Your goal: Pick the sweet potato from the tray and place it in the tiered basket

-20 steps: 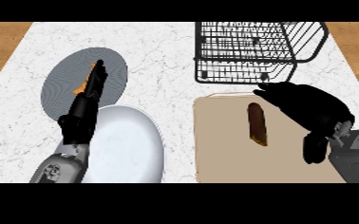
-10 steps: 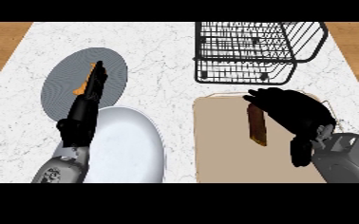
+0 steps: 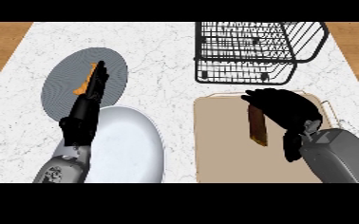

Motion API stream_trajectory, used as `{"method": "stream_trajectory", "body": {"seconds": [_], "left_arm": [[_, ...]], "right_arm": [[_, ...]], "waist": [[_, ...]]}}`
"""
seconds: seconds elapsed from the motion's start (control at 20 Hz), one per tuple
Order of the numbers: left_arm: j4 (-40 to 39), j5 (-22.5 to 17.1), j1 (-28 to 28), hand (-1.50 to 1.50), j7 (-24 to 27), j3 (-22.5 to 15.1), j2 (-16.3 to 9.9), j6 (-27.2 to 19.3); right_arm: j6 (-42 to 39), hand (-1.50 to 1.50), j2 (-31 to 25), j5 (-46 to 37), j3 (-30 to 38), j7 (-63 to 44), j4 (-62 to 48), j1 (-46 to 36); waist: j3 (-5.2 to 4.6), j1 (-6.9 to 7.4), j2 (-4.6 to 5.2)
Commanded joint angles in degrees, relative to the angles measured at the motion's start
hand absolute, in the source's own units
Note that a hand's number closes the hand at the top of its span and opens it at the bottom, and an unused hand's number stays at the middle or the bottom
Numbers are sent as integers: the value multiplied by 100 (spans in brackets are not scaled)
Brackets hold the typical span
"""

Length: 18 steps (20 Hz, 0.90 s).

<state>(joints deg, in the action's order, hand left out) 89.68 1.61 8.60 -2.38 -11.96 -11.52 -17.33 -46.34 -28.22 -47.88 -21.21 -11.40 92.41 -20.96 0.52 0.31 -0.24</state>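
Beige tray (image 3: 217, 147) holds the sweet potato (image 3: 257, 127) (right hand (image 3: 284, 108) touching).

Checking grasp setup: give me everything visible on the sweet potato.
The sweet potato is a long, narrow brown piece with a lighter orange-brown lower end, lying flat and running roughly top to bottom in the head view. It rests on the beige tray, near the tray's middle. The right hand covers its upper end, fingers reaching over it; whether they have closed on it cannot be seen. It is not in the wire tiered basket.
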Motion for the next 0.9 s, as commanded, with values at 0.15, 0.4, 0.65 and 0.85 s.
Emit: {"method": "stream_trajectory", "body": {"seconds": [0.15,0.4,0.65,0.85], "left_arm": [[-70,93,66,0,-84,118,235,120],[-178,174,158,0,-69,57,402,5],[73,30,-95,0,-26,310,203,205],[15,295,114,0,-218,77,430,6]], "right_arm": [[-67,-150,340,-373,127,113,-220,16],[668,-150,277,-746,83,740,-1016,-39],[503,-150,571,-892,125,674,-939,51],[869,-150,752,-1077,114,728,-1141,260]], "waist": [[-53,-22,25],[-51,-6,33],[-52,-5,25],[-51,-17,25]]}}
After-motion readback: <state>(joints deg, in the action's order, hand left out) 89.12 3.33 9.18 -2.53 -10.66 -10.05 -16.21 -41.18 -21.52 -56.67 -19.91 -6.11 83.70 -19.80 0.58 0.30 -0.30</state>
